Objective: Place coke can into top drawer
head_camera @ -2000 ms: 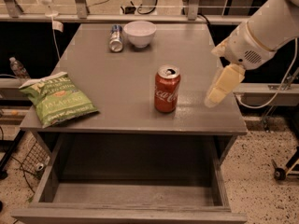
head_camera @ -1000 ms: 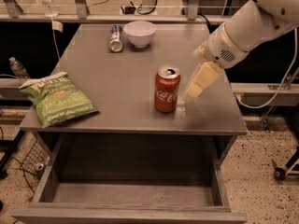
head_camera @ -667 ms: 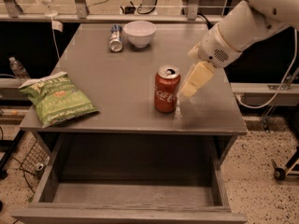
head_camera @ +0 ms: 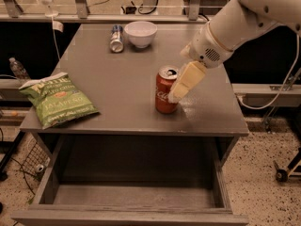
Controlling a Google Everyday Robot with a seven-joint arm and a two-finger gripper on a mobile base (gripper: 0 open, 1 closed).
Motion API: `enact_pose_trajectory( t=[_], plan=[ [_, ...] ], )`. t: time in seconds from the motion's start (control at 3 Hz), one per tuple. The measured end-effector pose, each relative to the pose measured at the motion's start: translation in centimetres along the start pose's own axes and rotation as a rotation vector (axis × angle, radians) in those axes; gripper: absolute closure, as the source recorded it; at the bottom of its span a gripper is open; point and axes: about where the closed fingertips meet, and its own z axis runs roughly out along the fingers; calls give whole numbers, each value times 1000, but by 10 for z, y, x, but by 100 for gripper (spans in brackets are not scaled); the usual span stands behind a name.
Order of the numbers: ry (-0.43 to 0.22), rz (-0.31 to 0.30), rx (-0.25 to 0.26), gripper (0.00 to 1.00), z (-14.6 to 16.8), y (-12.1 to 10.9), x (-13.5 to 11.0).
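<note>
Camera view. A grey rectangular table (head_camera: 113, 84) fills the centre of the frame. Its wide, shallow grey top drawer (head_camera: 131, 217) stands pulled open along the lower edge. The red aluminium coke can (head_camera: 164, 98) stands upright on the tabletop, right of centre and near the front edge, outside the drawer. The white robot arm (head_camera: 235, 27) enters from the upper right. Its cream-coloured gripper (head_camera: 178, 93) slants down against the can's right side. The jaws are spread. A green crisp bag (head_camera: 59, 99) lies at left. A white bowl (head_camera: 140, 33) and a toppled silver-and-blue can (head_camera: 116, 38) sit at the far edge.
</note>
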Motion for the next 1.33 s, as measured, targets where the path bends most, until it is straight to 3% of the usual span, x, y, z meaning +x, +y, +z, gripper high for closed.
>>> enact_pose_trajectory(
  t=[0.33, 0.67, 1.0, 1.33],
  plan=[
    [-1, 10, -16, 3, 9, 5, -6],
    [-2, 22, -26, 26, 15, 8, -6],
    [1, 32, -12, 57, 13, 10, -4],
    [-1, 32, 4, 80, 8, 10, -3]
  ],
)
